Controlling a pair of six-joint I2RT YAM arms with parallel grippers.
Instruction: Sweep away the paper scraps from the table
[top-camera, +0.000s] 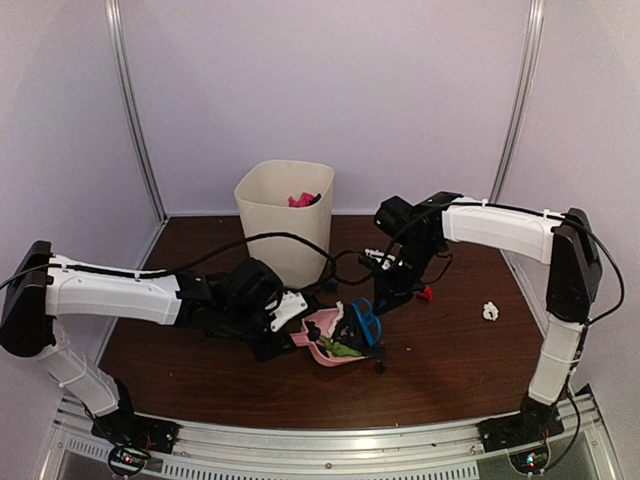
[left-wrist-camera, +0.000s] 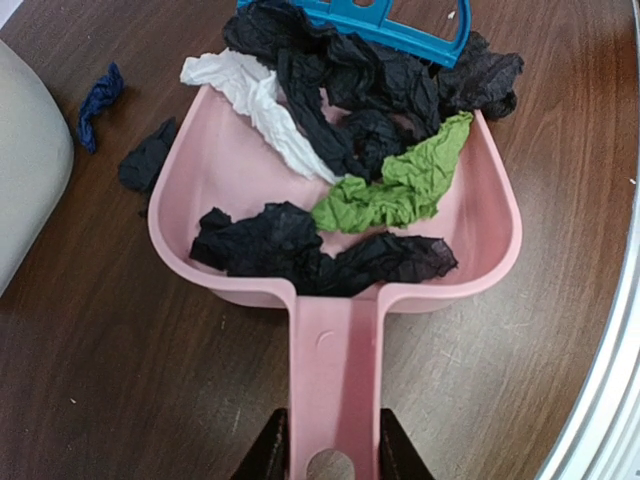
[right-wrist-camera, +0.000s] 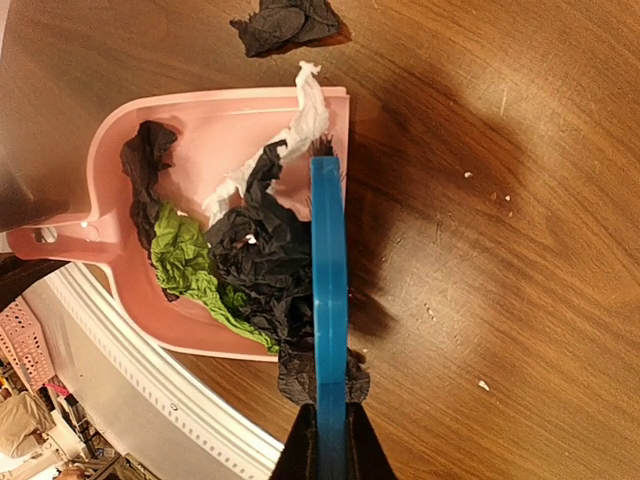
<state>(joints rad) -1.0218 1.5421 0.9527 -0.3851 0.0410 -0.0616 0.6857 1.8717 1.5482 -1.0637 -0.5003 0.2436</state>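
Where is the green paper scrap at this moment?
In the left wrist view, the green scrap lies inside the pink dustpan, at the right of the picture, among black scraps, near the blue brush.

Left arm (top-camera: 110, 293) reaching inward, left pincer (left-wrist-camera: 333, 448) clamped, right arm (top-camera: 500, 228) reaching inward, right pincer (right-wrist-camera: 330, 440) clamped

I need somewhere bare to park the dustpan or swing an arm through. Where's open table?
Open wood lies at the front right, between the dustpan, the white scrap and the front rail, and at the front left between the left arm and that rail. Crowded: centre, where the brush, bin, cables and red scrap meet.
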